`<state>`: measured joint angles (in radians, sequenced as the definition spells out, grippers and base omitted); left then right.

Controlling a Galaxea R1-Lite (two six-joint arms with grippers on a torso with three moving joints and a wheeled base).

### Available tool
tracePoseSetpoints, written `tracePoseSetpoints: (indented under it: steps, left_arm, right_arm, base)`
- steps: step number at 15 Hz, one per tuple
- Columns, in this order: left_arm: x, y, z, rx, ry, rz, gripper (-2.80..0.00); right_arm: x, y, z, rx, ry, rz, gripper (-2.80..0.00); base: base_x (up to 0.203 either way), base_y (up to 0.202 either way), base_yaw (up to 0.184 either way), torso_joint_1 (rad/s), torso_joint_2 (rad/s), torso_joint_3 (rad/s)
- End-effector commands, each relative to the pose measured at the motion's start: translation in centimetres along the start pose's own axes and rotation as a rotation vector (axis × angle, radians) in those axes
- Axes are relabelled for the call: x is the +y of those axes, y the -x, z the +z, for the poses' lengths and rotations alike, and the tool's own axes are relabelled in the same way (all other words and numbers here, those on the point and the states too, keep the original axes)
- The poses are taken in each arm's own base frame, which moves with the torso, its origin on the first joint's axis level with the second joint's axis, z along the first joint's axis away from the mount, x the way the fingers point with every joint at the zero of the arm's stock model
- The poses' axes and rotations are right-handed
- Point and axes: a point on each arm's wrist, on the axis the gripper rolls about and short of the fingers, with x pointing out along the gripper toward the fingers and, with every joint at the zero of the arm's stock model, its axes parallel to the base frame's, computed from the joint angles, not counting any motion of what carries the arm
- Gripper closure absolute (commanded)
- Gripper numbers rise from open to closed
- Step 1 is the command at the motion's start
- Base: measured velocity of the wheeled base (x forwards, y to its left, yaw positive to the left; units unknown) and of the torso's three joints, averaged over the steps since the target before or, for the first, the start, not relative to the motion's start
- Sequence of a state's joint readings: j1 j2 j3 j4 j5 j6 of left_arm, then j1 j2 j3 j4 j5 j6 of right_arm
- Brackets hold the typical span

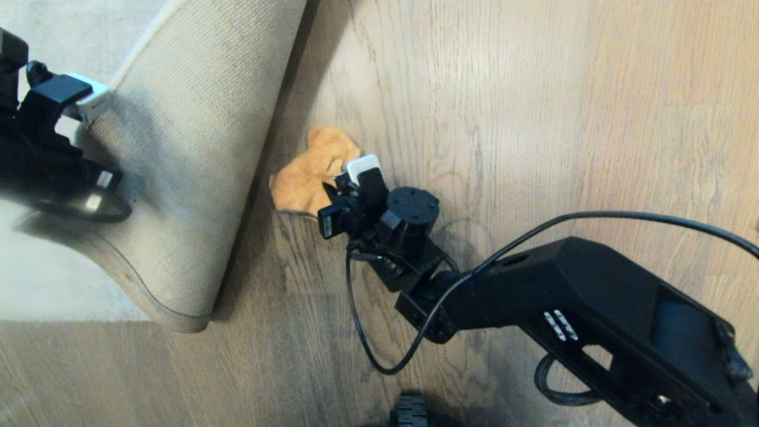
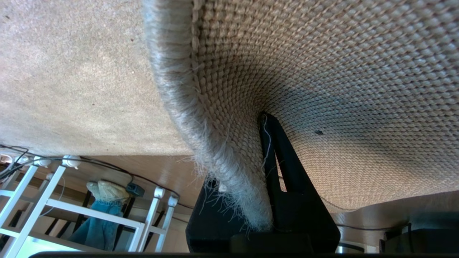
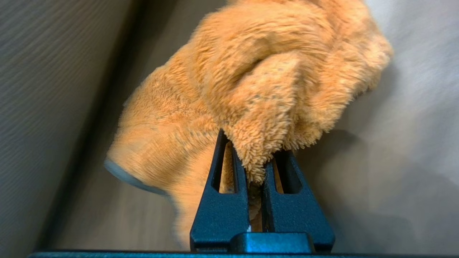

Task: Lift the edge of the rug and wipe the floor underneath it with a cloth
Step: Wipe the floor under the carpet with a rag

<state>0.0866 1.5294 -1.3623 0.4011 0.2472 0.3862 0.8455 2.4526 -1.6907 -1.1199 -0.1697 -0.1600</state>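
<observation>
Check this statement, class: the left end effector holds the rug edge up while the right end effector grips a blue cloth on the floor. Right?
Wrong colour only. The cloth in the right end effector is orange, as the right wrist view shows.

Fluffy orange cloth (image 3: pixel 251 82), tan woven backing of the rug edge (image 1: pixel 195 148), brown grained floor (image 1: pixel 533 118), black claws

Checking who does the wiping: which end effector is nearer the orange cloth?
Right: the right end effector is shut on the orange cloth; the left end effector grips the rug edge across the lifted flap.
</observation>
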Motion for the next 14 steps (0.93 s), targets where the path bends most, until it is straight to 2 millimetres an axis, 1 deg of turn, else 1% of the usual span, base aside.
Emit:
tracePoseSetpoints:
  steps: [1, 4, 7, 8, 12, 14]
  left_arm:
    - [-0.1, -0.2, 0.0, 0.009, -0.004, -0.001, 0.00]
    - [0.0, -0.2, 0.0, 0.008, -0.003, 0.001, 0.00]
    - [0.0, -0.1, 0.0, 0.006, -0.003, 0.000, 0.00]
    - [0.0, -0.1, 0.0, 0.006, -0.003, 0.001, 0.00]
    - [0.0, -0.1, 0.0, 0.005, -0.004, 0.002, 0.00]
    - [0.0, -0.1, 0.0, 0.005, -0.004, 0.002, 0.00]
  right_arm:
    - [-2.3, -0.9, 1.4, -0.043, 0.009, -0.050, 0.00]
    - [-4.4, -1.8, 4.2, -0.091, 0.035, -0.090, 0.00]
    - [-5.5, -1.8, 6.6, -0.129, 0.050, -0.111, 0.00]
    - [-6.2, -1.7, 7.3, -0.141, 0.054, -0.126, 0.00]
    - [-9.5, -1.5, 9.6, -0.160, 0.077, -0.185, 0.00]
    - [-9.7, -1.4, 9.9, -0.161, 0.079, -0.187, 0.00]
  base:
    - [0.000, 0.000, 0.000, 0.000, 0.00, 0.000]
    - [0.000, 0.000, 0.000, 0.000, 0.00, 0.000]
    - [0.000, 0.000, 0.000, 0.000, 0.00, 0.000]
    - [0.000, 0.000, 0.000, 0.000, 0.00, 0.000]
    - [0.000, 0.000, 0.000, 0.000, 0.00, 0.000]
    - [0.000, 0.000, 0.000, 0.000, 0.00, 0.000]
